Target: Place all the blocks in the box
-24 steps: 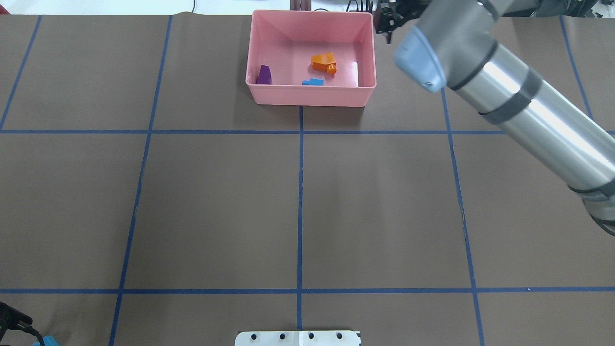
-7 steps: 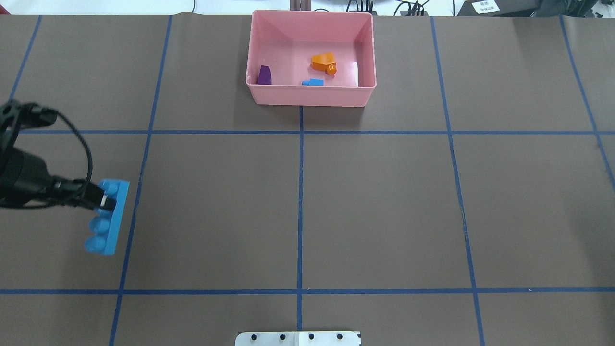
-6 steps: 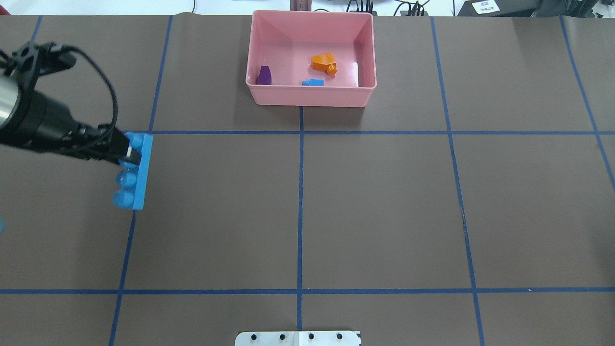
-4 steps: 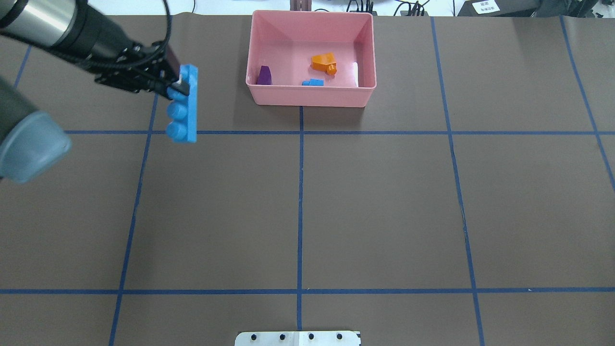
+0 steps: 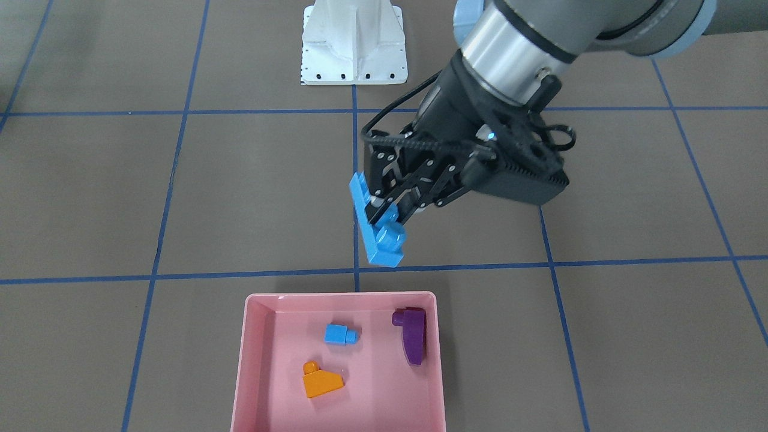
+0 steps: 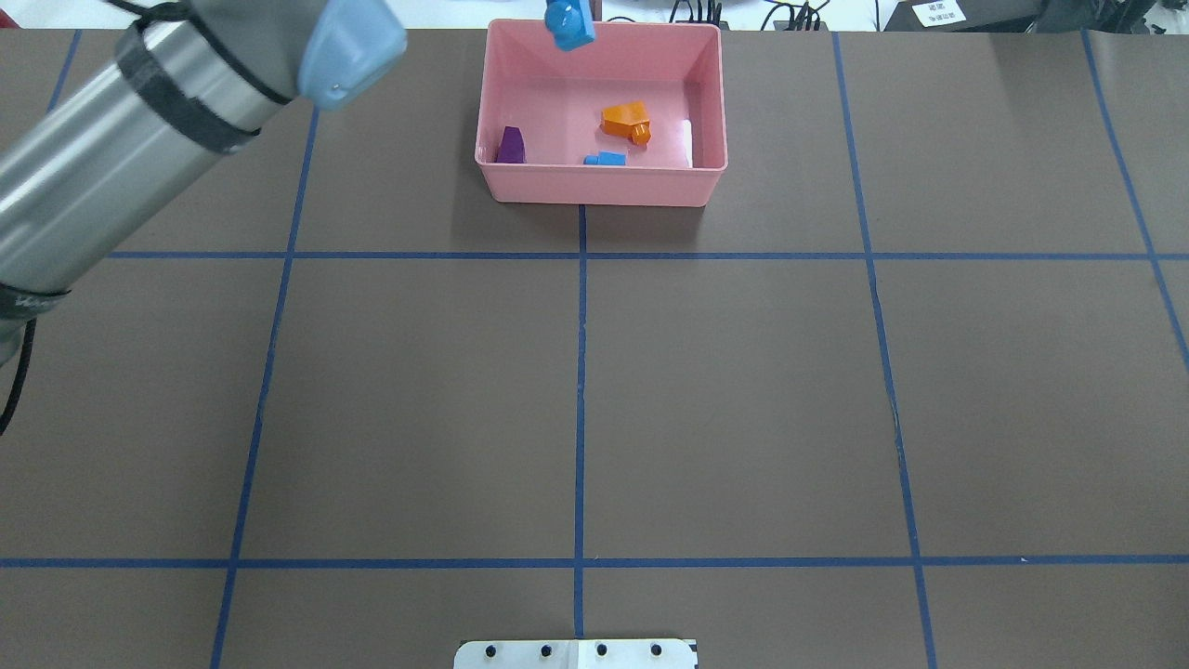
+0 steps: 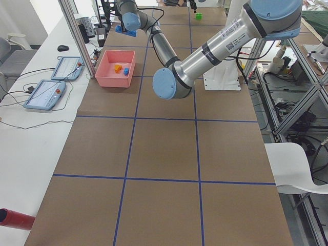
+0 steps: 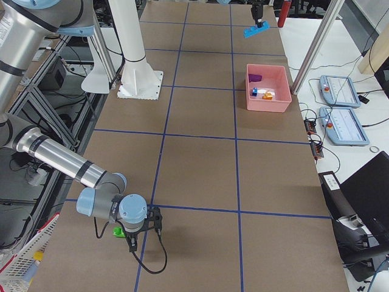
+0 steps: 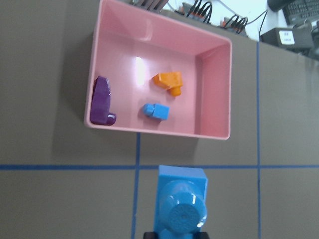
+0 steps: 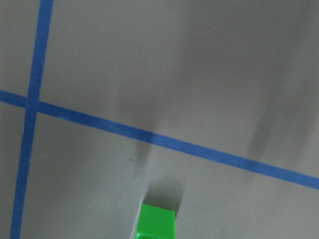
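Note:
My left gripper (image 5: 393,213) is shut on the long blue bar (image 5: 377,223) and holds it high in the air, tilted, just on the robot's side of the pink box (image 5: 243,366). The bar's tip shows in the overhead view (image 6: 568,23). In the left wrist view the bar (image 9: 180,206) hangs just short of the box (image 9: 217,89). In the box lie the orange brick (image 5: 321,380), the small blue cube (image 5: 340,334) and the purple brick (image 5: 411,335). The green brick (image 8: 118,231) is at my right gripper (image 8: 130,236). That gripper is open.
The white robot base (image 5: 354,42) stands at the robot's side of the table. Blue tape lines cross the brown table. Operator pendants (image 8: 340,91) lie on the white bench beyond the box. The green brick sits at the bottom edge of the right wrist view (image 10: 157,221).
My left arm has carried the long blue bar from the table's left side up and across to the box. The right arm has left the overhead view.

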Available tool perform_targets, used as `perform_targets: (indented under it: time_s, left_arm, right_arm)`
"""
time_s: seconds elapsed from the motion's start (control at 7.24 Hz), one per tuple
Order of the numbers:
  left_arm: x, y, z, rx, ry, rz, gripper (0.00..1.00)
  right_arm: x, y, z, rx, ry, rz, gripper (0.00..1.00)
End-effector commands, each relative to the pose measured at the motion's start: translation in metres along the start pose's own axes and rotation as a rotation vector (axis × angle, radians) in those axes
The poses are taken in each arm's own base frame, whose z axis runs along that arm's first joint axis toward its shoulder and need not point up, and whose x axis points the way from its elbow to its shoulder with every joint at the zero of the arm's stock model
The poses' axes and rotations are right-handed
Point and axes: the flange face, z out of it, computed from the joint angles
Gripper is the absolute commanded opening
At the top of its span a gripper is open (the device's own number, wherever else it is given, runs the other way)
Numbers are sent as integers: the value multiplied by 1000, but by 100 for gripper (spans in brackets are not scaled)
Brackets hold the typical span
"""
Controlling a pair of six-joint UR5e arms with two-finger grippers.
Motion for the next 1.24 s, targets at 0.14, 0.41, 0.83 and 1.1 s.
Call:
perform_targets:
  time_s: [0.14, 0.41, 0.83, 1.1]
  left_arm:
    - [26, -28, 82, 165, 46, 11, 0]
    - [7, -10, 155, 281, 42, 30, 0]
    - [-21, 39, 231, 335, -34, 34, 0]
    - [-31, 43, 242, 342, -62, 42, 99]
  right_arm:
    - [9, 20, 20, -29, -43, 38, 99]
    - [8, 21, 23, -24, -75, 45, 99]
    - [5, 19, 22, -14, -100, 46, 99]
    - [4, 18, 22, -8, -113, 47, 98]
